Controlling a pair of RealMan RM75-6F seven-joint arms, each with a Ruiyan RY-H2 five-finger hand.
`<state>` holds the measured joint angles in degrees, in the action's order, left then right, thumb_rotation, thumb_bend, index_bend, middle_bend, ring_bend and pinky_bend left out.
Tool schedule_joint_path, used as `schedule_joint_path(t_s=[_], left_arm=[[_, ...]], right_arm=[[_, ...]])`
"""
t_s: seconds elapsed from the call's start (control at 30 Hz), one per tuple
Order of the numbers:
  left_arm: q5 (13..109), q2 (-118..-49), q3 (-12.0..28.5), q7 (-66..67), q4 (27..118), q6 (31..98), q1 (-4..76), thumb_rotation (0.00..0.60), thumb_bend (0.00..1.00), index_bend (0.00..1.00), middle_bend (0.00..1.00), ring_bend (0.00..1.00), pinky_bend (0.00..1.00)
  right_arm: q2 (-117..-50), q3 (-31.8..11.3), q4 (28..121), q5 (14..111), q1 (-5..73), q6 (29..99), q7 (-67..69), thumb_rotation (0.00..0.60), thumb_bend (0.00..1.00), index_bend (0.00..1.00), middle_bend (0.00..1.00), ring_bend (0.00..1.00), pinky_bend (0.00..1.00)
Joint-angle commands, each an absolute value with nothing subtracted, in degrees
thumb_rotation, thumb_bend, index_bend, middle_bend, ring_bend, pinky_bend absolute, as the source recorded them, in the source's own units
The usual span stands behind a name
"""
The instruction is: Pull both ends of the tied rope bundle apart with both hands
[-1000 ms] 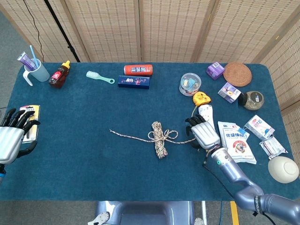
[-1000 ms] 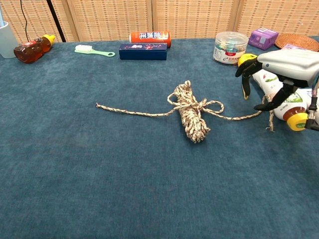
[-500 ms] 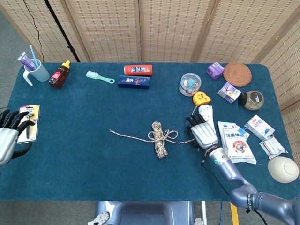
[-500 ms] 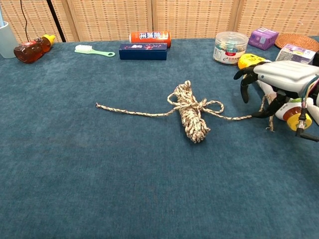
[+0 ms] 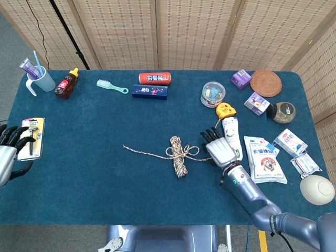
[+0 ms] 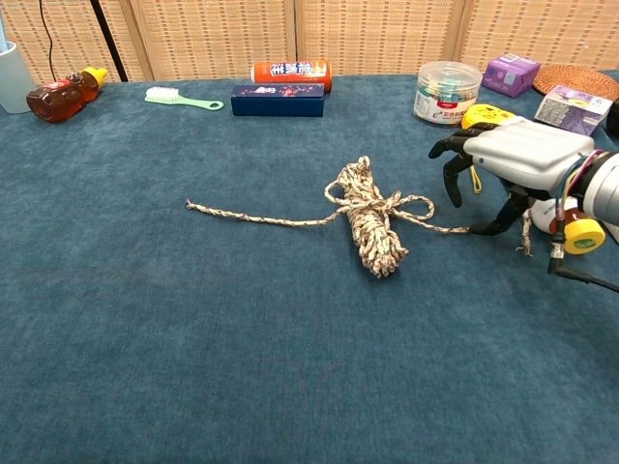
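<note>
Where blue cloth covers the bench, tied rope bundle lying near the middle, coiled body running toward the near edge, knot and small loops across its upper part. Left rope end trailing flat across the cloth toward the robot's left, touched by nothing. Right rope end running from the knot toward the right hand, passing beneath its fingers. Right hand hovering palm-down just right of the bundle, dark fingers spread and curved downward, thumb tip low beside the rope; no clear pinch visible, so reads as open, holding nothing. Same hand in head view, forearm stretching back toward the near right corner. Left hand at the far left edge of the bench, well apart from the rope, fingers spread, holding nothing, just beside a carded razor pack. White bottle with yellow cap lying just behind the right hand; yellow tape measure beyond it. Along the far edge: cup with toothbrush, syrup bottle, green brush, red can lying on its side, dark blue box, clear round tub. Right side: purple box, woven coaster, snack packets, pale bowl.
</note>
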<state>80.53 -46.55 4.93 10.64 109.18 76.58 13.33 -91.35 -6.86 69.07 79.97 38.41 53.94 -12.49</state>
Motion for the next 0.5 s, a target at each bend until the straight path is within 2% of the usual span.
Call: schedule_joint_path(t_s=[0.03, 0.23, 0.5], left_arm=[[80.6, -46.6, 4.9, 10.3, 109.0, 76.7, 13.2, 0.600, 0.27, 0.30, 0.16, 0.09, 0.00], [80.6, -46.6, 4.8, 9.7, 108.5, 76.8, 13.0, 0.600, 0.27, 0.30, 0.16, 0.09, 0.00], [81.0, -46.8, 4.7, 9.3, 108.3, 76.8, 13.1, 0.600, 0.27, 0.30, 0.16, 0.09, 0.00]], right_arm=[[-91.6, -6.7, 68.9, 80.1, 38.8, 53.7, -13.0, 0.600, 0.28, 0.51, 0.11, 0.07, 0.00], [-91.3, -6.1, 69.4, 80.3, 39.1, 53.2, -14.2, 0.600, 0.29, 0.52, 0.11, 0.07, 0.00], [-90.6, -5.7, 70.3, 79.6, 39.3, 52.3, -15.8, 0.600, 0.38, 0.53, 0.12, 0.07, 0.00]])
